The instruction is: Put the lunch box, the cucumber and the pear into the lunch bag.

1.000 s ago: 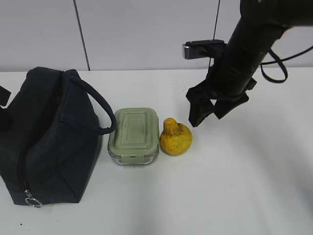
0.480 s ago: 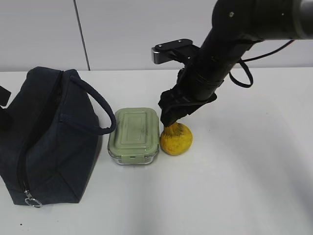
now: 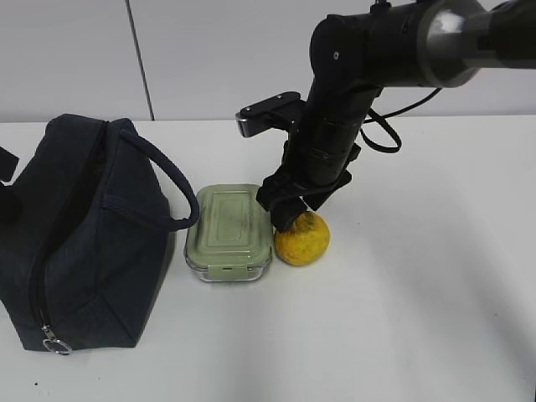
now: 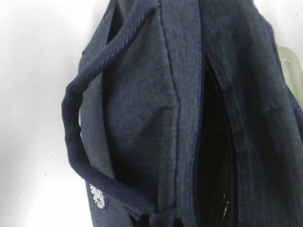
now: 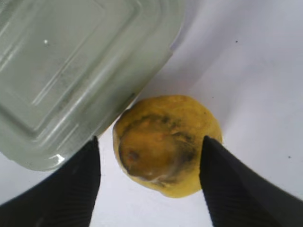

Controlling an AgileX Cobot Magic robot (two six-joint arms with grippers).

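Note:
The navy lunch bag [image 3: 75,243] stands at the left with its top zipper open, a dark gap in the left wrist view [image 4: 215,156]. The sage-lidded lunch box [image 3: 229,230] sits right of the bag, and the yellow pear [image 3: 303,239] touches the box's right side. My right gripper [image 3: 289,213] is open and low over the pear [image 5: 165,146], one finger [image 5: 71,189] on each side, not touching it; the lunch box [image 5: 71,71] is just beside it. My left gripper [image 4: 159,221] seems shut on bunched fabric of the lunch bag near a handle end. The cucumber is out of view.
The white table [image 3: 419,318] extends to the right and the front. A grey panelled wall [image 3: 209,59] stands behind. The bag's ring pull [image 3: 55,343] hangs at its near bottom corner. A loop handle [image 3: 172,188] arches toward the lunch box.
My right arm has swung left and down from right of the pear to directly over it, with the open fingers now straddling the pear. The bag, the box and the pear have not moved.

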